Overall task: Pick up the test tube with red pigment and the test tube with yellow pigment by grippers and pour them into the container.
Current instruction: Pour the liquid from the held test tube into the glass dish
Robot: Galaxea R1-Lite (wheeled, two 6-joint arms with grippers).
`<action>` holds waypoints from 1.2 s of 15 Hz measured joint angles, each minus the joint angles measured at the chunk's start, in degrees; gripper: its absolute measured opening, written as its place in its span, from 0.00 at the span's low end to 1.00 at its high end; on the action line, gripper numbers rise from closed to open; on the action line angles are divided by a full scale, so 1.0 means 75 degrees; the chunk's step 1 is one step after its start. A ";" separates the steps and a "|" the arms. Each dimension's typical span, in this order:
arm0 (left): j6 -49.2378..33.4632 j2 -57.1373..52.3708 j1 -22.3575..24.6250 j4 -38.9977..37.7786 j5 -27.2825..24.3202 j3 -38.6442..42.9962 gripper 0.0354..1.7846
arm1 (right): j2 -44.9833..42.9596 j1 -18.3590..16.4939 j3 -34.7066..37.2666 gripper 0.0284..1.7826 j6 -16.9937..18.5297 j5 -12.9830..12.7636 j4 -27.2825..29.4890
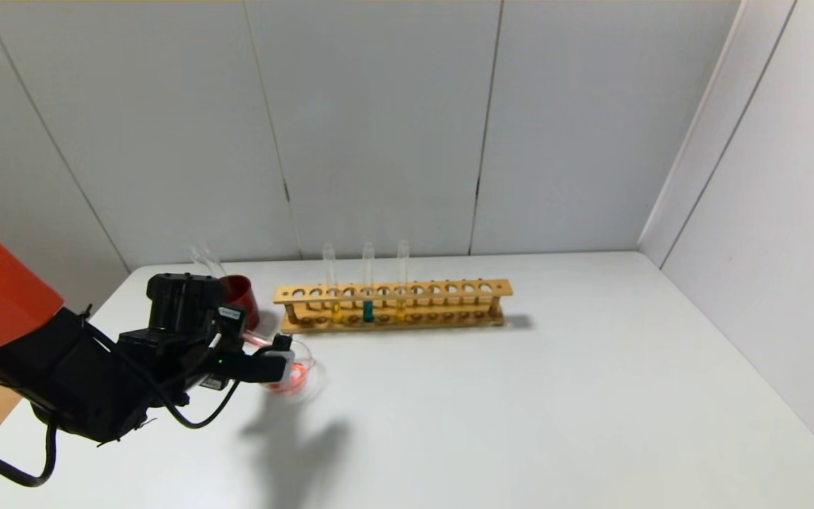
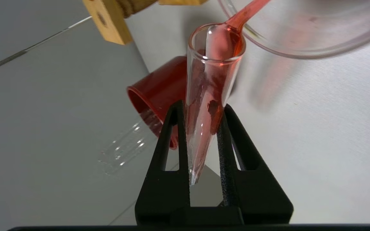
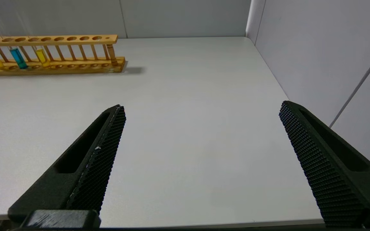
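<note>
1. Nearest, over the worktop's (image 1: 520, 424) left side: left gripper (image 2: 201, 128), pinched tight on the test tube with red pigment (image 2: 212, 80), gripped partway along its glass.
2. Tube tipped over, long axis running from the jaws out toward the container (image 1: 299, 376), mouth lowest, rounded end back behind the fingers.
3. Thin red stream leaving the tube's lip and crossing the dish's rim; tube mouth just at that rim, seemingly not touching it. Judged: pour under way, red liquid not yet all out, some clinging along the inner wall.
4. Container: low clear dish, near the left edge, in front of the rack's left end; a shallow red pool already inside.
5. Right gripper (image 3: 201, 134): spread wide, holding nothing, hovering over bare worktop toward the right edge, well apart from the dish. Left arm clearly the nearer one to the container.
6. Behind the left gripper: dark red cup (image 1: 240, 297), with an empty clear tube (image 1: 207, 260) leaning in it.
7. Farther back, mid-worktop: wooden rack (image 1: 393, 305), long side parallel to the back edge, three upright tubes in its left half.
8. From the left: the test tube with yellow pigment (image 1: 333, 300), deep golden; a blue-green tube (image 1: 368, 304); a paler yellow tube (image 1: 401, 300).
9. Farthest: grey panel walls.
</note>
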 joint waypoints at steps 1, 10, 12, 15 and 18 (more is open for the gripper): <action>0.0026 0.0099 0.0000 -0.0200 -0.0007 -0.0011 0.16 | 0.0000 0.0000 0.0000 0.98 0.0000 0.0003 0.0000; 0.0375 0.0221 -0.0003 -0.0268 -0.0011 -0.0031 0.16 | 0.0000 0.0000 0.0000 0.98 0.0000 0.0003 0.0000; 0.0588 0.0219 -0.0010 -0.0273 -0.0003 -0.0031 0.16 | 0.0000 0.0000 0.0000 0.98 0.0000 0.0000 0.0000; 0.0891 0.0148 -0.0010 -0.0273 0.0239 -0.0060 0.16 | 0.0000 0.0000 0.0000 0.98 0.0000 0.0003 0.0000; 0.1074 0.0070 -0.0013 -0.0268 0.0283 -0.0086 0.16 | 0.0000 0.0003 0.0000 0.98 0.0000 0.0003 0.0000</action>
